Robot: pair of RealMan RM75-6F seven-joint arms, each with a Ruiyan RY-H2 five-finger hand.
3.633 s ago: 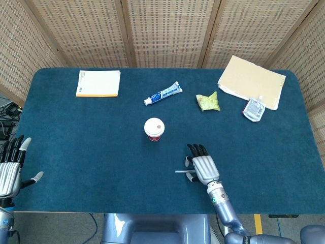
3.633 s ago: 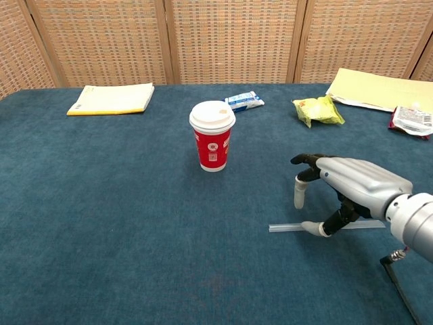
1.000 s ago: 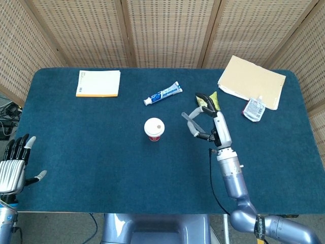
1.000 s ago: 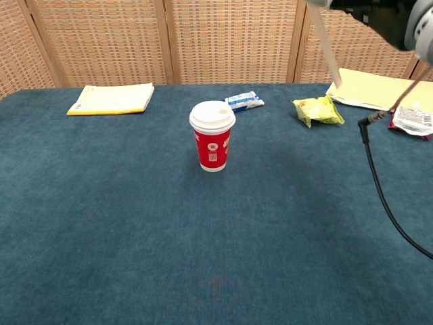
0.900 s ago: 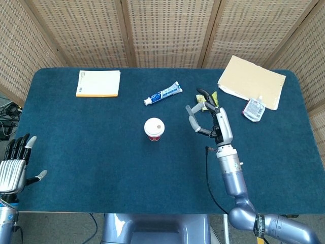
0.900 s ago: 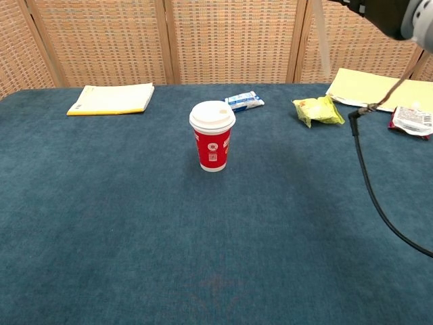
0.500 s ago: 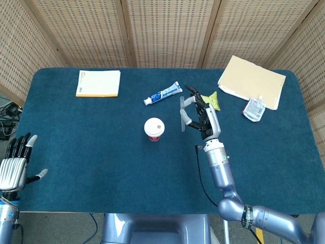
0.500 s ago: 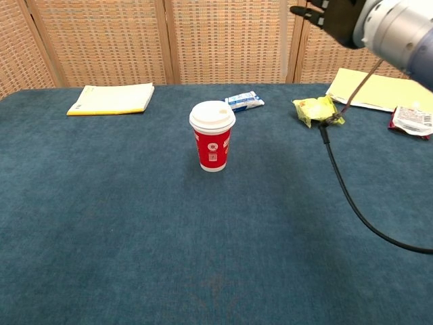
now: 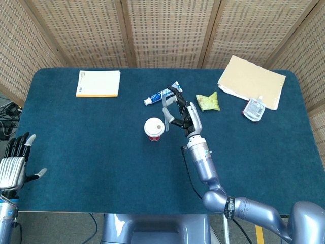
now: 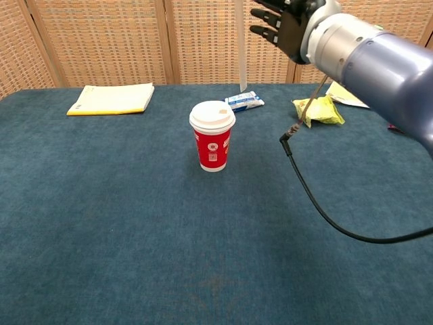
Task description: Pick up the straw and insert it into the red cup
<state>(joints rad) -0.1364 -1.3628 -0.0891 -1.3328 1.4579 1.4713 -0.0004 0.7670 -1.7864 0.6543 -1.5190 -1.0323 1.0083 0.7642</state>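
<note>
The red cup [image 9: 154,129] with a white lid stands upright mid-table, also seen in the chest view as the red cup [image 10: 212,136]. My right hand [image 9: 182,114] hovers high above the table just right of the cup, pinching a clear straw [image 9: 165,116]. In the chest view the straw [image 10: 240,47] hangs nearly upright from the right hand [image 10: 287,24], its lower tip above lid height and to the right of the cup. My left hand [image 9: 12,161] stays at the table's near left edge, fingers spread, holding nothing.
Behind the cup lie a toothpaste tube [image 9: 163,93] and a green snack packet [image 9: 208,101]. A yellow-edged notebook [image 9: 98,83] is at the far left; a manila folder [image 9: 251,81] and a small pouch [image 9: 253,109] are far right. A black cable [image 10: 318,196] dangles from my right arm.
My right hand has carried the straw leftward, from near the snack packet to just beside the cup, with the straw turned upright. The left hand has hardly moved.
</note>
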